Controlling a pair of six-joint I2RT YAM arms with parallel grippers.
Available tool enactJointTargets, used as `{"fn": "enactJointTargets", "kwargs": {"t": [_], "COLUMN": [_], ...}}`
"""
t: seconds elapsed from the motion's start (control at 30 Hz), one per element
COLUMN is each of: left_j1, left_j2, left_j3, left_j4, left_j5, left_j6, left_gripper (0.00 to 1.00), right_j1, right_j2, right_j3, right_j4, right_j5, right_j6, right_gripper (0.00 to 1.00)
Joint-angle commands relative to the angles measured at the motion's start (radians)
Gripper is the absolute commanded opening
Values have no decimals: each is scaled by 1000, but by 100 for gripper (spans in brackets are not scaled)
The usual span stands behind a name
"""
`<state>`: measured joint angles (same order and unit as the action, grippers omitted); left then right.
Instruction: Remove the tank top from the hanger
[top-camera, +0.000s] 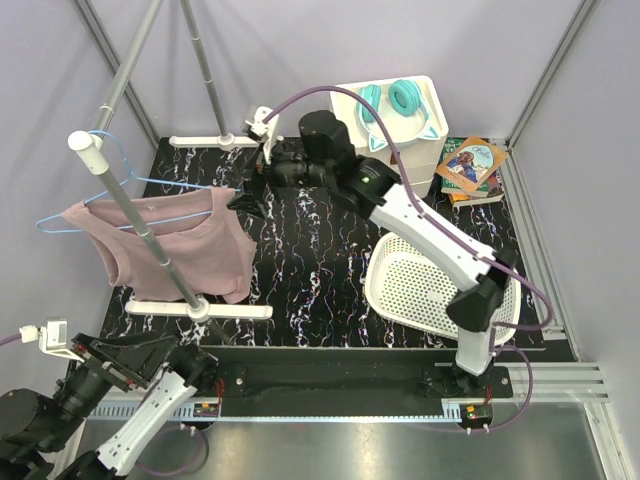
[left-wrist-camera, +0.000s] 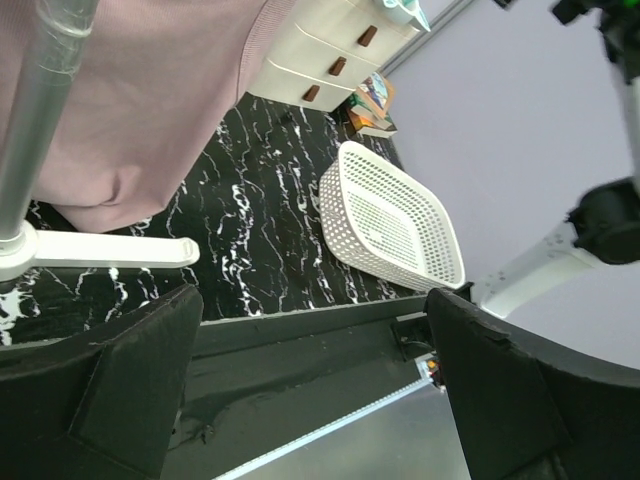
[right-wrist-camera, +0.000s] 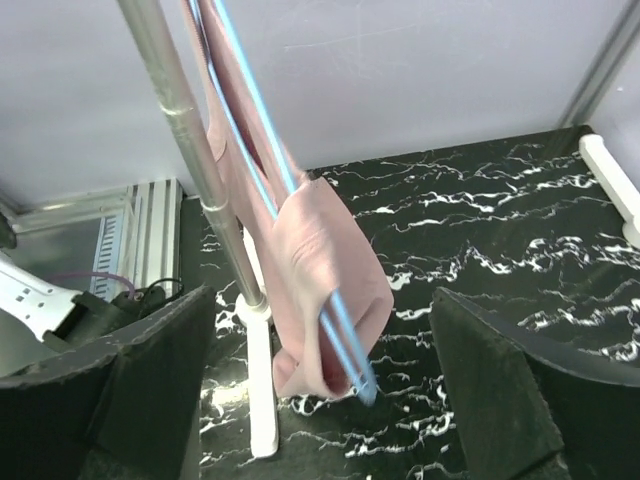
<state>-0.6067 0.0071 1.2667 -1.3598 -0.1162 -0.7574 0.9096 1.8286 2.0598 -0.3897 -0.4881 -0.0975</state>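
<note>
Rail (top-camera: 130, 207) with tank top (top-camera: 205, 250) spans black marbled mat (top-camera: 310, 285), lilac walls (top-camera: 420, 40).

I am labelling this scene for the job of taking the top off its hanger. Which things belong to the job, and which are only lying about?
Job: tank top; hanger.
Lying about: clothes rail (only carries the hanger); white basket; drawer unit; headphones; books.

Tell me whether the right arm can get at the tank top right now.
Probably yes: the right gripper is open and faces the tank top end-on, with nothing between; the rail pole stands just beside.
</note>
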Motion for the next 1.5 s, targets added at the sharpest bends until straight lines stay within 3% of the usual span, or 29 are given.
{"fn": "enactJointTargets", "kwargs": {"t": [0.0, 0.2, 0.3, 0.33, 0.43, 0.57, 0.83, 1.2, 1.47], "left_j1": [-47, -65, -65, -65, -65, -65, -65, -65, -59], "left_j2": [-91, -108, -108, -107, -105, -105, -102, -26, 94], "left_j3": [8, 2, -6, -7, -20, -44, -93, -158, -237], "left_j4": [-16, -7, 4, 11, 22, 42, 102, 223, 413], "left_j5": [-30, -39, -30, -25, -10, 9, 50, 226, 404], "left_j6": [-57, -76, -74, -72, -71, -65, -65, -10, -11], "left_gripper": [99, 99, 99, 99, 99, 99, 99, 99, 99], "right_j1": [12, 74, 89, 92, 97, 98, 98, 98, 98], "right_j2": [124, 285, 339, 343, 339, 296, 242, 202, 48], "right_j3": [167, 373, 466, 473, 474, 470, 503, 520, 268], "right_j4": [-6, -101, -146, -147, -150, -149, -135, -75, 1], "right_j5": [-93, -92, -58, -50, -26, 0, 103, 305, 546], "right_j6": [-25, -34, -38, -36, -34, -22, 36, 176, 243], "right_gripper": [89, 68, 52, 38, 14, 1, 0, 0, 0]}}
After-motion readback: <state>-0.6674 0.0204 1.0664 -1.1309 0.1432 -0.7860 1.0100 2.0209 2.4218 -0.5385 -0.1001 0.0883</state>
